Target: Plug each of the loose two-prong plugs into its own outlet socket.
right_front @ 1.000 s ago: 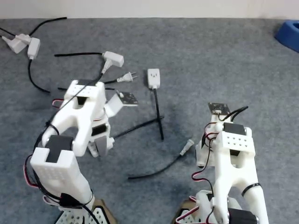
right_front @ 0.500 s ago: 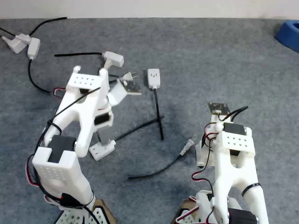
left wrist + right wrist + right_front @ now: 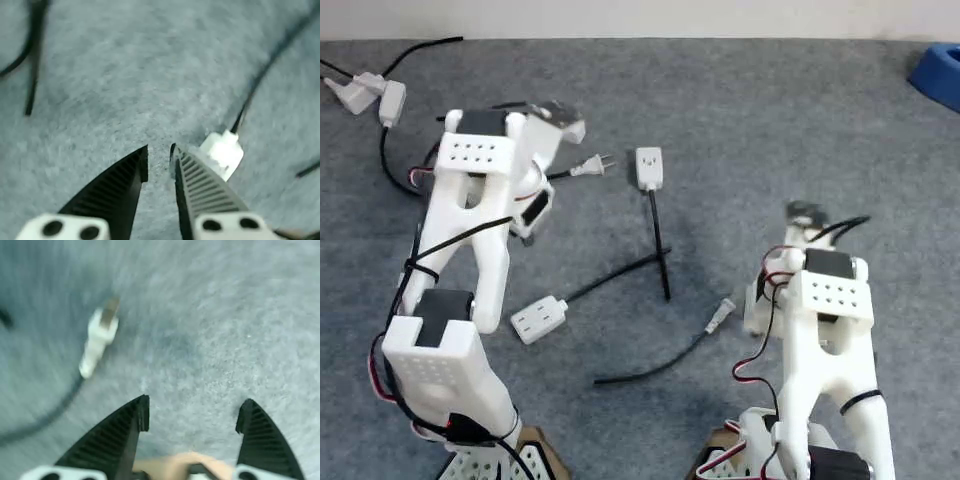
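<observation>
Upper left of the high view, my left arm sits over the cords; I judge none of the centre plugs seated yet.
White pronged plug (image 3: 592,165) lies just beside the small socket (image 3: 648,167). Second plug (image 3: 722,314) is lower right and the strip socket (image 3: 539,319) lower left, all loose on the grey worktop (image 3: 800,120). Left hand (image 3: 159,150) is barely parted and empty; right hand (image 3: 192,412) is open and empty.

Grey felt-like mat (image 3: 820,130) lying flat, covering the whole surface out to far edge. Blue obj (image 3: 938,72) sitting at far right corner, partly cut off; can't tell what it is. Pale strip (image 3: 620,18) running along far edge, beyond mat. Brown board bits (image 3: 542,452) poking out at near edge.
</observation>
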Available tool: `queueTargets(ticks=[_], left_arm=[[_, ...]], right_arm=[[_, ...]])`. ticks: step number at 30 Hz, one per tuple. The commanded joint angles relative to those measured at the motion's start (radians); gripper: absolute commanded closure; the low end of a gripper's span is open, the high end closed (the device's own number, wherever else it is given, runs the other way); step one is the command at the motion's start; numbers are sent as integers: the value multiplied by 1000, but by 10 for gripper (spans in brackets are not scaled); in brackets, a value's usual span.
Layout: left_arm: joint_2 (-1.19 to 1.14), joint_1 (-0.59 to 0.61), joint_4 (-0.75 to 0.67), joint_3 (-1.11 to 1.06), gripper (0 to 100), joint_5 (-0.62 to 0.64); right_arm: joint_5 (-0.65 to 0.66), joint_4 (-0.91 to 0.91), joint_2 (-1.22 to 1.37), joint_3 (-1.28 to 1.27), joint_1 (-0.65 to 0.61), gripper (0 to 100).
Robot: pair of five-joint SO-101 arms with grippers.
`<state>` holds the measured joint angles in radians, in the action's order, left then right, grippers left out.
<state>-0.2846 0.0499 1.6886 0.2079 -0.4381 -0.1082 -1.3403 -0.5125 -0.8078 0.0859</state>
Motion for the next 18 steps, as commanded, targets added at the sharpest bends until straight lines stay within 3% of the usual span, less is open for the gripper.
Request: queueTargets(ticks=[1, 4, 10, 14, 18], left_arm=[[5, 10, 15, 42, 829, 129], [8, 19, 15, 61, 795, 187], [7, 61, 15, 160, 793, 196], [5, 93, 15, 171, 793, 196], [1, 105, 12, 171, 793, 195]], right_arm=[[-267, 24, -16, 58, -105, 717], [-407, 38, -18, 22, -268, 717], [-430, 99, -18, 5, -446, 717], [-437, 189, -18, -38, -461, 717], [-617, 369, -18, -154, -390, 717]])
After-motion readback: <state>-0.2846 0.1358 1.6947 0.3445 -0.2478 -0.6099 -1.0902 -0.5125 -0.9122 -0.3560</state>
